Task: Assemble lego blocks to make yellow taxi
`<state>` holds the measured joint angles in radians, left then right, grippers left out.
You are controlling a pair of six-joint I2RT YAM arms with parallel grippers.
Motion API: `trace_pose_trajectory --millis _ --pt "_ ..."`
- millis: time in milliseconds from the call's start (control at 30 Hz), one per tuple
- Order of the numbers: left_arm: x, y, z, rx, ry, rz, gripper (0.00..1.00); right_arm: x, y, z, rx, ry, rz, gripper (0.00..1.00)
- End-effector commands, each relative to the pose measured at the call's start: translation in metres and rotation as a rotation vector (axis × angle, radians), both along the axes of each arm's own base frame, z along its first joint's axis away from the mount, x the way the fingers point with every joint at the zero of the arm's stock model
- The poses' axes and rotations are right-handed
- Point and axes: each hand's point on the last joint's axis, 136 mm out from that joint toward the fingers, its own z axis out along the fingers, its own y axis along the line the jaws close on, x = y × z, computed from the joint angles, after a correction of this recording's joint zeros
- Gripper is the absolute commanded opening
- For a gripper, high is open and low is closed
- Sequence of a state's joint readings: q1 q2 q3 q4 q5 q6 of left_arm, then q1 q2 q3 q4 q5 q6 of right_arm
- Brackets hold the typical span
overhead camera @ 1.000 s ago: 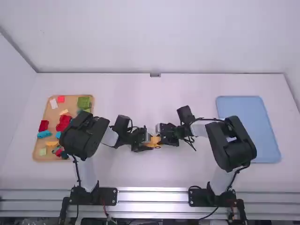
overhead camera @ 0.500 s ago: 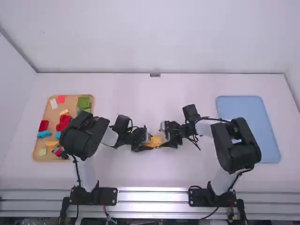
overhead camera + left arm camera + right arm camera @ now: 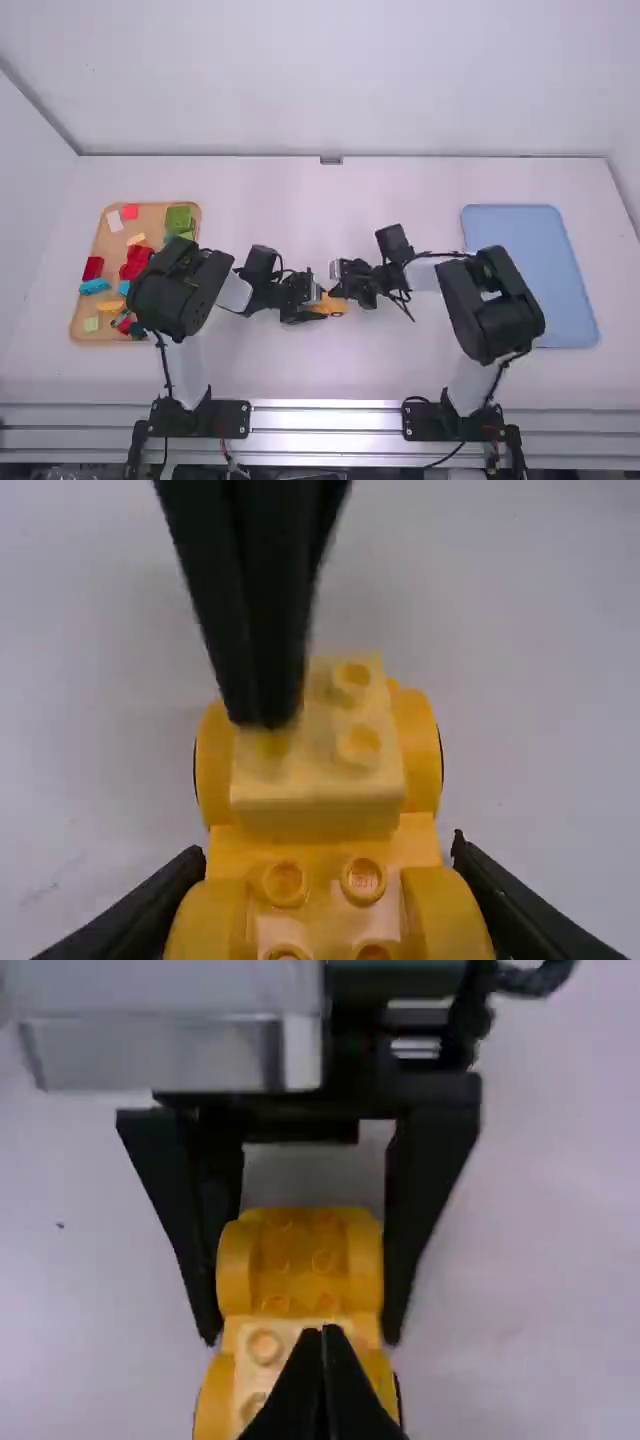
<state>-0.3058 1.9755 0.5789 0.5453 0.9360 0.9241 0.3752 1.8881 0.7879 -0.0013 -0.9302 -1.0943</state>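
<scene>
In the high view my left gripper [image 3: 314,311] is at the table's middle, shut on the sides of an orange-yellow wheeled base [image 3: 337,308]. My right gripper [image 3: 339,286] is over the base's right part. The left wrist view has my left gripper [image 3: 328,875] gripping the base [image 3: 418,740], with a pale yellow block [image 3: 315,795] seated across its far end and the other gripper's dark fingers over that block. In the right wrist view my right gripper [image 3: 324,1335] is shut with nothing between its fingertips, which partly cover the pale block [image 3: 262,1360]; the base [image 3: 290,1270] lies beyond.
A wooden tray [image 3: 88,325] with red, green, blue and other loose blocks stands at the left, partly under the left arm. A blue tray [image 3: 530,260] lies at the right, beyond the right arm's elbow.
My right gripper first drew a little to the right, uncovering more of the base, then came back left over it. The left arm has kept still with the base in its grip.
</scene>
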Motion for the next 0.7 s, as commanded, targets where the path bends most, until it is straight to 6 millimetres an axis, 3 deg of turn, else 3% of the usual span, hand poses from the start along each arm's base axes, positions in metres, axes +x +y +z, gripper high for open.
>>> trace_pose_trajectory --millis 0,267,500,667 --pt "-0.001 0.0 -0.006 0.02 0.0 0.0 0.42 -0.005 -0.007 -0.03 -0.132 0.091 -0.066 0.0" --pt "-0.001 0.0 -0.006 0.02 0.001 0.0 0.4 -0.019 -0.017 -0.045 -0.203 0.121 -0.036 0.0" --pt "0.0 0.0 -0.005 0.019 -0.004 0.0 0.38 -0.031 -0.038 -0.034 -0.113 0.174 -0.001 0.0" --pt "0.001 -0.001 -0.004 0.015 -0.007 -0.001 0.37 -0.024 -0.039 -0.049 -0.138 0.166 -0.099 0.0"
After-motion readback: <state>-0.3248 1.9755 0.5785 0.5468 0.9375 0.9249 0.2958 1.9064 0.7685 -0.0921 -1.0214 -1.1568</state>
